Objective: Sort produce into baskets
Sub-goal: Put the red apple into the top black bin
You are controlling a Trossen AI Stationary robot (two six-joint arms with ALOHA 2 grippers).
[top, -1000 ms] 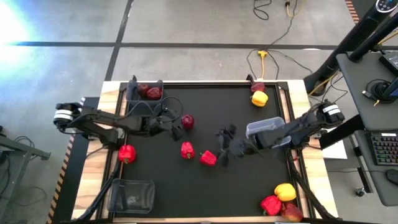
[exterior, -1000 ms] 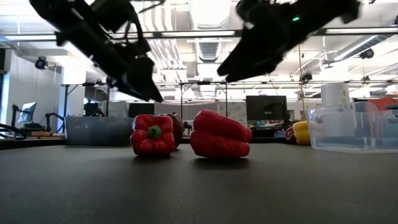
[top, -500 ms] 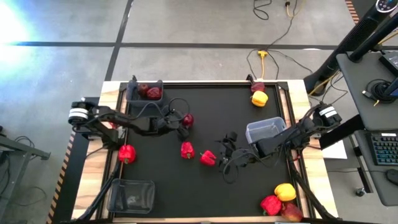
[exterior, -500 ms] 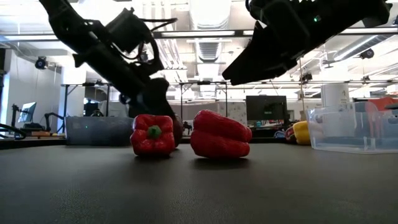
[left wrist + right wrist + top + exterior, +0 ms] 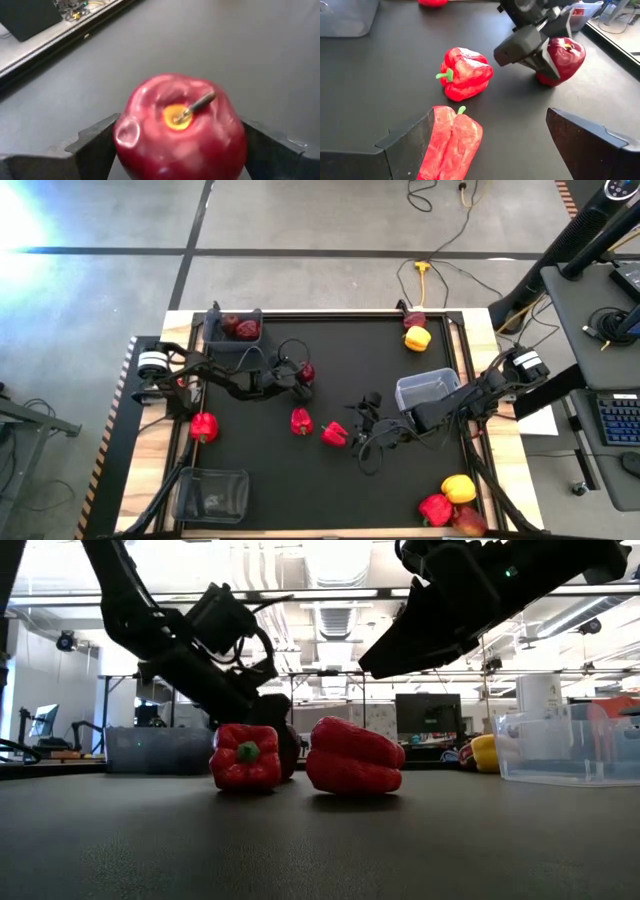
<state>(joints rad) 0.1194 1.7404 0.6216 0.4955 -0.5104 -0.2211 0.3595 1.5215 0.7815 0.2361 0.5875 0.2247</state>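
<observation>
Nearest to me, low over the middle of the black worktop, the right gripper hangs with its jaws spread wide and nothing in them. A long red pepper lies just under and ahead of those jaws, its stem end pointing away from the wrist, so its long axis runs roughly along the gripper's line of reach, not across it. To take it the jaws would, I'd guess, close across its narrow width.

A little farther on sits a squat red pepper, stem turned off to the left, clear of both arms.

Beyond that the left gripper is down at the dark red apple. The apple stands stem up squarely between the two fingers, one on each flank, jaws still wide; I cannot tell whether the pads touch the skin yet. It rests on the worktop, not lifted.

Farthest, the left-rear basket already holds apples and lies nearest that arm. The clear basket sits beside the right arm.
</observation>
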